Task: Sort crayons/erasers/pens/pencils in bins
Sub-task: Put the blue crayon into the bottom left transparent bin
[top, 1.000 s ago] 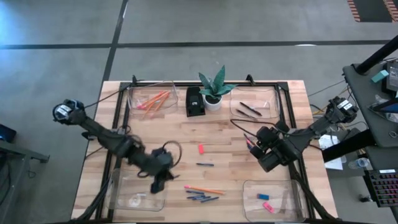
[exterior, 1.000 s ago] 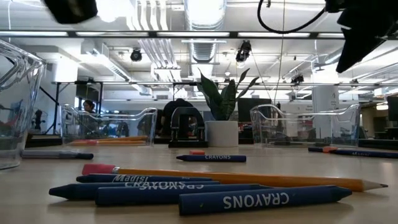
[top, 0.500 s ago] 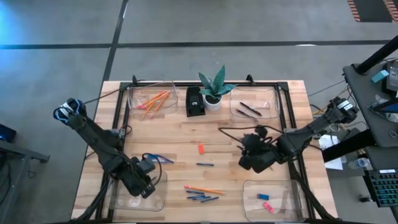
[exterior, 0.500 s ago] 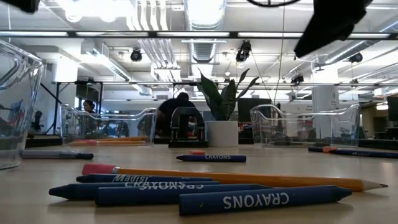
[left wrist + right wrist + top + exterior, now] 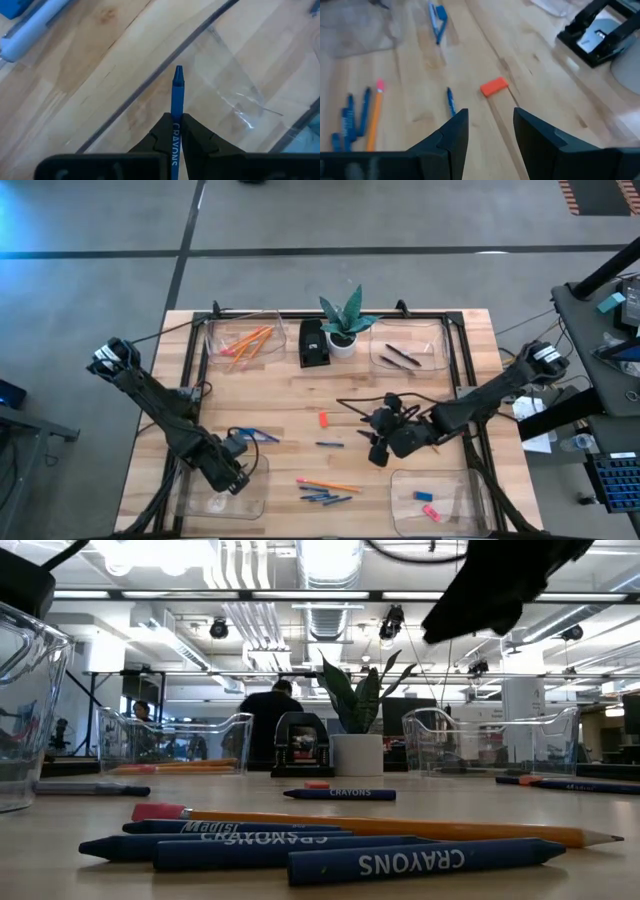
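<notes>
My left gripper point(image 5: 232, 478) is shut on a blue crayon point(image 5: 177, 95) over the clear near-left bin point(image 5: 205, 502). My right gripper point(image 5: 378, 445) is open and empty above the table's middle; in the right wrist view point(image 5: 490, 117) a red eraser point(image 5: 494, 86) and a lone blue crayon point(image 5: 450, 101) lie on the wood ahead of it. Several blue crayons point(image 5: 325, 496) and an orange pencil point(image 5: 330, 484) lie near the front edge. Two blue-and-white pens point(image 5: 255, 436) lie near my left gripper. My left gripper pinches the crayon's lettered shaft point(image 5: 176, 131) between its two fingers. The crayon runs along the fingers, and its pointed tip point(image 5: 178, 74) sticks out ahead of them. The crayon is lifted clear, above the bin's rim point(image 5: 150, 82).
The far-left bin point(image 5: 245, 340) holds orange pencils, the far-right bin point(image 5: 405, 355) dark pens, the near-right bin point(image 5: 430, 500) a blue and a pink eraser. A potted plant point(image 5: 345, 325) and a small black box point(image 5: 313, 343) stand at the far middle.
My left gripper has gone toward the table's left and near edge with the blue crayon, ending over the near-left bin. My right gripper has gone toward the table's left, toward the red eraser and the lone crayon.
</notes>
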Tool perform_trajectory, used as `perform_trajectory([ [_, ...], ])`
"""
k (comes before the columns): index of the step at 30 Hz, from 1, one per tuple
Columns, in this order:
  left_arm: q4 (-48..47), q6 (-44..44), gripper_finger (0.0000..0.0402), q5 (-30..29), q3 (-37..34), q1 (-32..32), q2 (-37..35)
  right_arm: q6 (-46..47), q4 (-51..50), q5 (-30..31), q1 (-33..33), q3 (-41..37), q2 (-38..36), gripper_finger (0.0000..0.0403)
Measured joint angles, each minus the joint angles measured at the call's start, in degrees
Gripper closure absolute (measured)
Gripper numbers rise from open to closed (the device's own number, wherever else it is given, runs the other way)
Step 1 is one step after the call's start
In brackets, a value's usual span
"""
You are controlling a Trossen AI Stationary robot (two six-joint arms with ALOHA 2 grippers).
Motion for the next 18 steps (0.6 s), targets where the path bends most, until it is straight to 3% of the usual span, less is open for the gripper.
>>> perform_trajectory([
  [6, 1.0, 0.0, 0.0394, 0.7, 0.0, 0.0, 2.7, -0.4, 0.8, -3.5, -2.5, 2.0, 6.3, 0.0255],
  [11, 1.0, 0.0, 0.0392, 1.1, 0.1, 0.0, 4.5, -0.8, 1.4, -10.4, -4.6, 3.8, 11.4, 0.0255],
  [18, 1.2, 0.2, 0.0353, 0.9, 0.4, 0.0, 5.3, -3.8, 6.0, -18.2, -5.7, 7.4, 19.4, 0.0255],
])
